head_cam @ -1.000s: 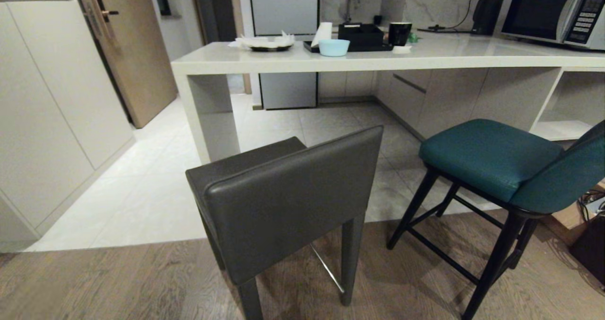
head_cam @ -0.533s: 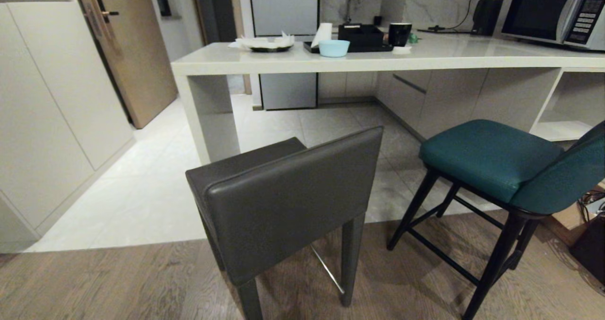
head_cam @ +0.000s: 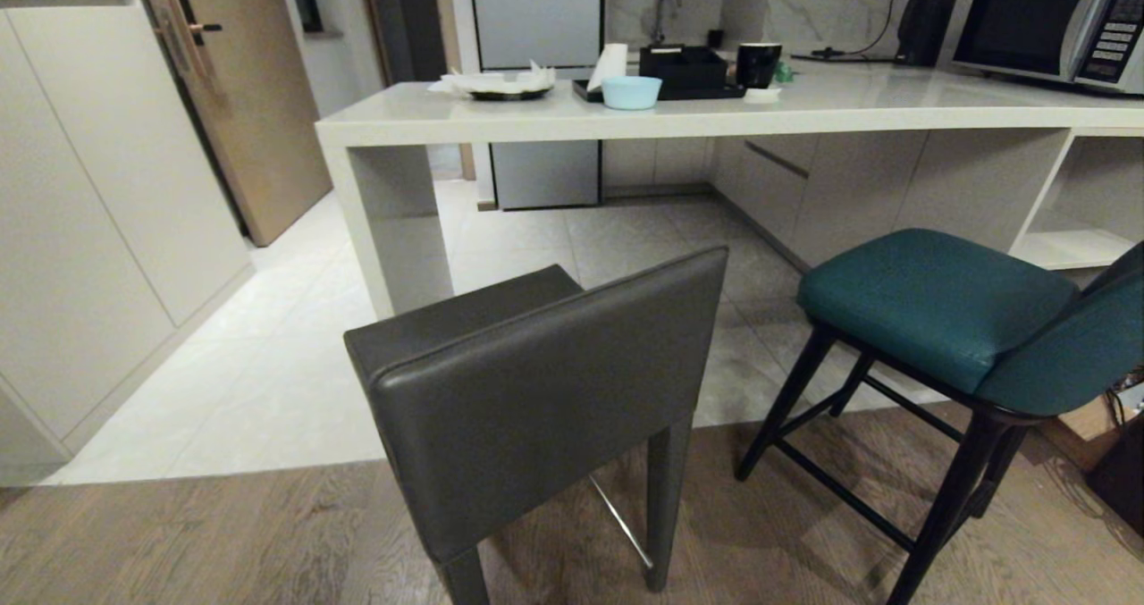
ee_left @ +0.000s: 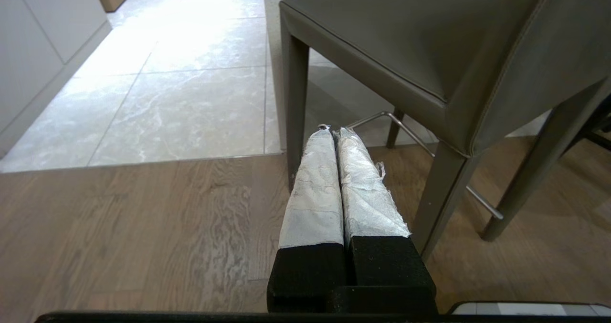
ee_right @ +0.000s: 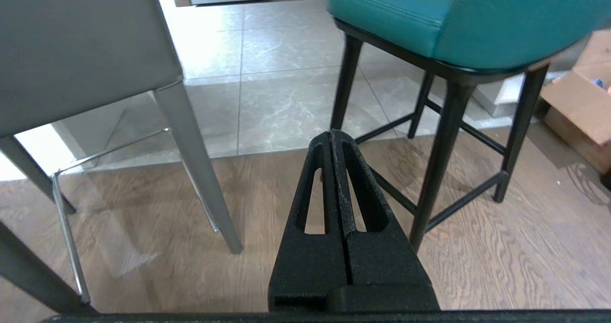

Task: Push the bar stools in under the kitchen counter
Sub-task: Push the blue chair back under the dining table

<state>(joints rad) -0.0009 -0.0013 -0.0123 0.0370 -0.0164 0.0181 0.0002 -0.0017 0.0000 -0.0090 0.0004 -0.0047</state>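
The boxy dark grey bar stool (head_cam: 545, 390) stands in front of me, its back turned to me, out from the kitchen counter (head_cam: 715, 113). To its right stands the teal bar stool (head_cam: 947, 306) on thin black legs, also short of the counter. Neither arm shows in the head view. My left gripper (ee_left: 333, 130), fingers wrapped in white, is shut and empty, low beside the grey stool (ee_left: 429, 51). My right gripper (ee_right: 331, 133) is shut and empty, low between the grey stool (ee_right: 86, 51) and the teal stool (ee_right: 444, 17).
On the counter stand a pale blue bowl (head_cam: 631, 91), a black tray (head_cam: 684, 73), a black mug (head_cam: 757, 63) and a microwave (head_cam: 1046, 20). White cupboards (head_cam: 98, 194) line the left. A cardboard box (ee_right: 580, 108) lies right of the teal stool.
The whole head view has shifted slightly: stools and counter appear a little lower and nearer, so the camera has moved. The stools have not shifted on the floor.
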